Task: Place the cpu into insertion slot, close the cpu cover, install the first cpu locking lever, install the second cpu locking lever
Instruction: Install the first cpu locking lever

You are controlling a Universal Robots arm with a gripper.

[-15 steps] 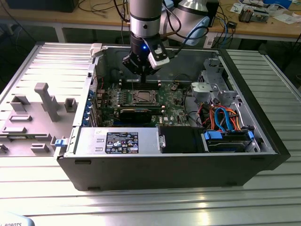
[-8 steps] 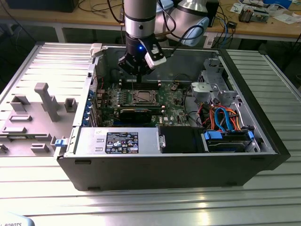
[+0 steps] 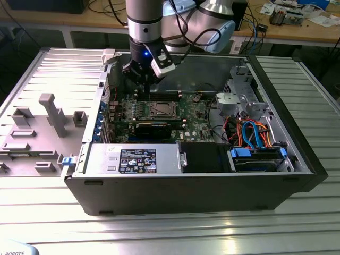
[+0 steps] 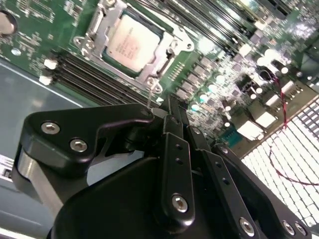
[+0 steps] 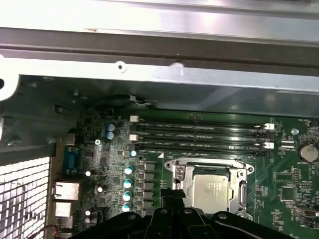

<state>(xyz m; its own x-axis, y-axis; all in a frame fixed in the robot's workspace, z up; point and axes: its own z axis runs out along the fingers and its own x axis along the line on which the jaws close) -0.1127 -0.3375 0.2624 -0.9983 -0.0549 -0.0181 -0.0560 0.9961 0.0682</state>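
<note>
Cpu [image 4: 130,42], top print illegible, under lowered cpu cover [image 4: 97,30]; gripper [image 4: 171,103] closed, just beside that cover

The gripper [image 5: 175,195] hides the near edge of the cpu [image 5: 212,191] and its cover [image 5: 179,172] in the first wrist view. In the exterior view, the arm [image 3: 144,21] runs off the frame's top; whether the cover is latched is too small to tell.

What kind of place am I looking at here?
Likely a robotics lab or electronics workshop: a robot arm over an opened computer case on a ribbed metal table, with cable-strewn wooden benches behind.
</note>
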